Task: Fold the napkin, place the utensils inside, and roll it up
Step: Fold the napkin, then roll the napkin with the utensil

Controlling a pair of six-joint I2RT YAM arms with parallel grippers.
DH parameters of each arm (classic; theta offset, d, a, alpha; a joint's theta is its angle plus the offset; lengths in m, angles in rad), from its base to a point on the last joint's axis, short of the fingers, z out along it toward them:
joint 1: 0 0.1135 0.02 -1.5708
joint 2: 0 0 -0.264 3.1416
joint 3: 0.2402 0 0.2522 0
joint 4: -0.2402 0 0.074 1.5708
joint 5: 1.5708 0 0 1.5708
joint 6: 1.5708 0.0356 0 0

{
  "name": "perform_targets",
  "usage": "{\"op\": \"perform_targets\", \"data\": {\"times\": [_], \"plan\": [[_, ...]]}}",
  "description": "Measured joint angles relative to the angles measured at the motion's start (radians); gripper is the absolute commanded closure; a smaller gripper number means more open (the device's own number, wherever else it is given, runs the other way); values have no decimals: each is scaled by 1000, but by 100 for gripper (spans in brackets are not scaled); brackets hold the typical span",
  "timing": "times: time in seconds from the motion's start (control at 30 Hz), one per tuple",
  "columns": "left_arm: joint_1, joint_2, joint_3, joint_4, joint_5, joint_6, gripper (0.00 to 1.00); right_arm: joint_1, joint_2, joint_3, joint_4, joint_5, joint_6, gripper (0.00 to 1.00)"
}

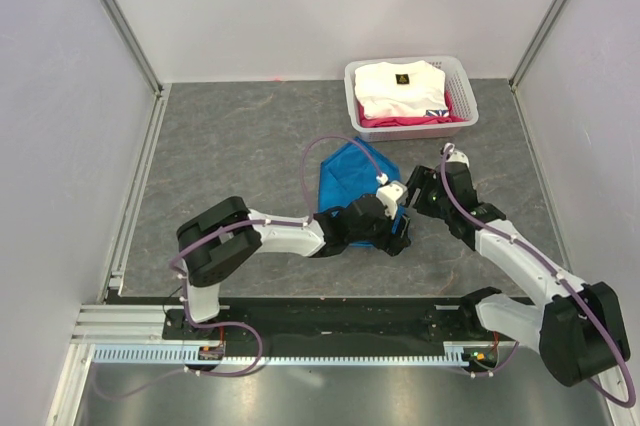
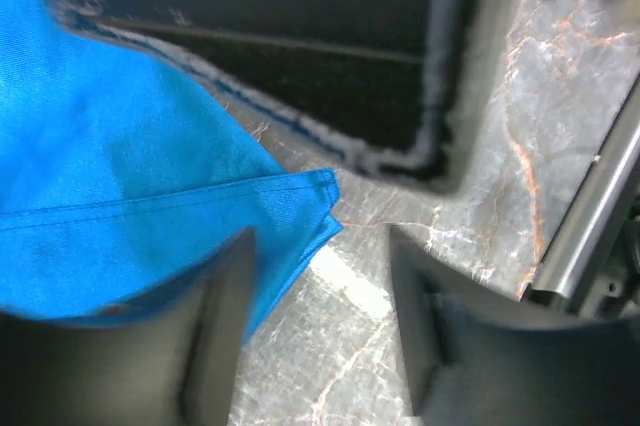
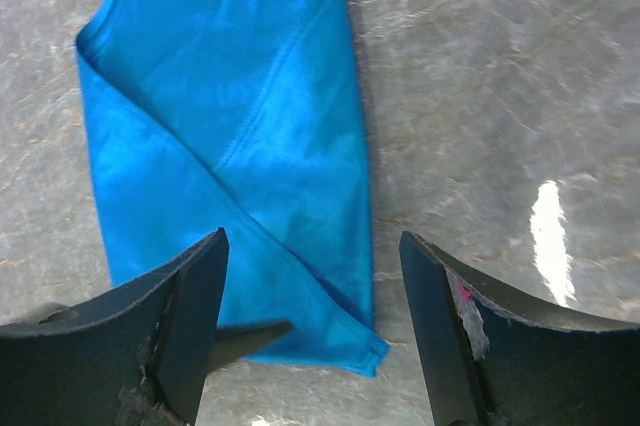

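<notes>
Rolling tightly likely means lowering the spread left claw (image 2: 318, 266) and spread right claw (image 3: 312, 256) evenly onto the folded napkin (image 3: 250, 146).

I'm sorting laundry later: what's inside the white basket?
A folded white shirt lies on top of pink cloth in the basket; anything beneath them is covered.

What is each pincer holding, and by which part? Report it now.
Nothing is held. The left pincer stands open over a corner of the bright blue folded cloth napkin; the right pincer hangs open above it.
</notes>
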State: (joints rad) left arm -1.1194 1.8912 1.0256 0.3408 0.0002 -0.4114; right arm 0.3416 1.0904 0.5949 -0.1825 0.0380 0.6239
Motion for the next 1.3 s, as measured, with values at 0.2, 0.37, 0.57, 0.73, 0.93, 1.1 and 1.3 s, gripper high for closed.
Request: {"op": "perform_targets", "data": {"times": [0.2,0.37,0.57,0.73,0.93,1.1,1.3], "plan": [[0,-159,-47,-27,-30,-2,5,-16,-50,8,-67,36,-16,21],[9,-370,-148,-72,-126,-29,5,-19,-57,3,-98,23,-23,22],[101,-578,-394,-163,-190,-184,10,-19,-83,-96,-118,-27,-10,24],[175,-646,-557,-246,-197,-313,15,-19,-74,-163,-129,-63,4,27],[227,-693,-608,-264,-189,-386,18,-20,-43,-190,-73,-112,34,30],[250,-701,-619,-265,-179,-413,21,-21,-35,-200,-42,-131,45,36],[256,-708,-636,-274,-176,-439,24,-17,-24,-215,-4,-159,62,46]]}}
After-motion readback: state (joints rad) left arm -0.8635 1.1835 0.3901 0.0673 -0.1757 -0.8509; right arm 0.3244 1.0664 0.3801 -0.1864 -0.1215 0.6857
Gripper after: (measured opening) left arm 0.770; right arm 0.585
